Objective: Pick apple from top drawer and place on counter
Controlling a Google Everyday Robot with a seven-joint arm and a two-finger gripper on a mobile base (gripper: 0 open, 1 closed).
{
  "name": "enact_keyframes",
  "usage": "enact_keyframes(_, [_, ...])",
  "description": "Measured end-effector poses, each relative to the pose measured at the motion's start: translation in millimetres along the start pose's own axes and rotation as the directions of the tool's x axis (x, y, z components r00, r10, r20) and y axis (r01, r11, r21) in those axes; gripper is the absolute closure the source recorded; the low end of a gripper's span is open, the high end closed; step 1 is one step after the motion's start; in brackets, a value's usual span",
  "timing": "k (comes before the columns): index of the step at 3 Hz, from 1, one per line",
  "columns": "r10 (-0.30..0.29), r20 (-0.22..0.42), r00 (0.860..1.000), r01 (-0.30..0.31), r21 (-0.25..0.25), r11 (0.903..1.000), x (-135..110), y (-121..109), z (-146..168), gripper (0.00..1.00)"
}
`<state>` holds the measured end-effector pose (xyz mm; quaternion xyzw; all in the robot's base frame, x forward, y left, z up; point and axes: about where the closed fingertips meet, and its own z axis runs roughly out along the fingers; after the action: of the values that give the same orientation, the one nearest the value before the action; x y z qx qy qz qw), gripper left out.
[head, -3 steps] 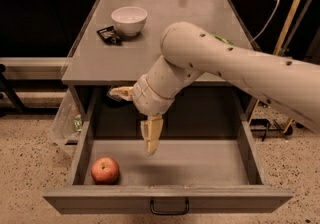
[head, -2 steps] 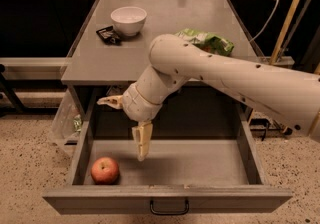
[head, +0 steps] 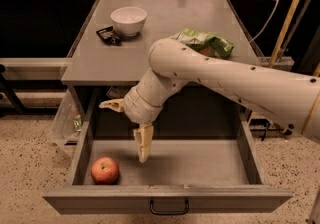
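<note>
the top drawer [head: 210, 164] stands pulled out under the front edge of the tabletop [head: 170, 20]. in it lies the apple [head: 105, 170], red with yellowish patches, in the drawer's front left corner, out beyond the tabletop's front left corner. the gripper [head: 122, 130] hangs inside the drawer to the right of the apple, apart from it. its fingers [head: 143, 144] are spread wide, one pointing down and one to the left, holding nothing.

a white bowl [head: 128, 20] sits near the back left corner of the tabletop, with a small dark object [head: 108, 35] just beside it, too small to make out. by the right edge lies a crumpled green bag [head: 212, 44], partly hidden behind the arm [head: 240, 80]; its printing cannot be read. the arm is cut off at the right.
</note>
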<state>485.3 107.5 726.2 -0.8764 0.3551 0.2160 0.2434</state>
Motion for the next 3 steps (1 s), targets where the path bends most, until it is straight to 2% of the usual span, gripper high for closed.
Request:
enact_keyframes(1, [0.009,0.008,1.0,-0.009,-0.011,0.9999,10.4,11.6,15.2,0.0])
enact_keyframes(3, [0.011,0.009,1.0,-0.011,-0.029,0.9995,4.8,29.0,55.3,0.0])
